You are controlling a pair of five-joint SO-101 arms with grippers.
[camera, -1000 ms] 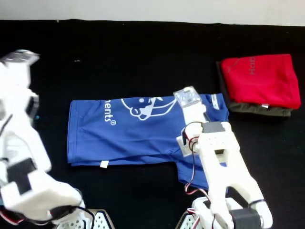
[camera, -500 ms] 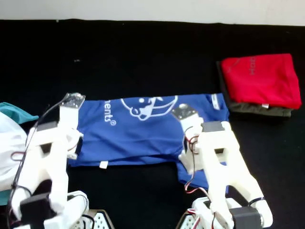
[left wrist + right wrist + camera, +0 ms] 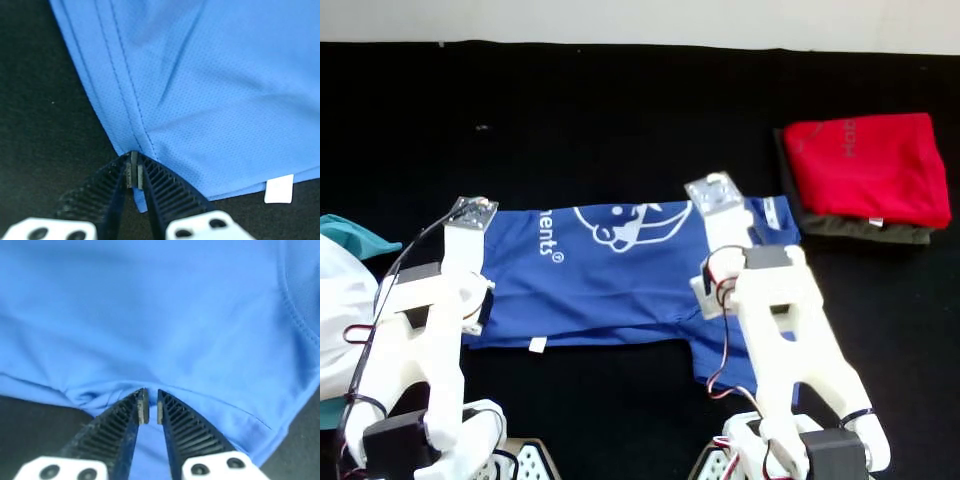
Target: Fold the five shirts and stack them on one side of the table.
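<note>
1. At the left edge of the black table point(image 3: 620, 110), in the high view, a teal cloth point(image 3: 355, 238) lies against a white cloth point(image 3: 338, 300); how either is folded cannot be told.
2. Just to their right stands the left arm point(image 3: 425, 340), stretched over the left end of the blue shirt point(image 3: 610, 285).
3. The left gripper point(image 3: 135, 174) sits at the shirt's stitched hem. Its fingers are pressed together on the hem edge, with a sliver of blue fabric showing between them below the tips.
4. The blue shirt lies flat across the middle of the table, white print uppermost near its far edge. One layer is doubled over along its near side, and a lower flap sticks out toward the right arm's base.
5. A small white tag point(image 3: 278, 189) sits on the shirt's near edge, a little right of the left gripper.
6. The right arm point(image 3: 785, 330) reaches over the shirt's right part.
7. The right gripper point(image 3: 150, 407) has its fingers drawn nearly together, a thin gap between the pads. Blue fabric bunches in a small fold right at the tips.
8. On the right side of the table, well apart from both arms, a folded red shirt point(image 3: 865, 165) rests on a folded dark shirt point(image 3: 865, 232).
</note>
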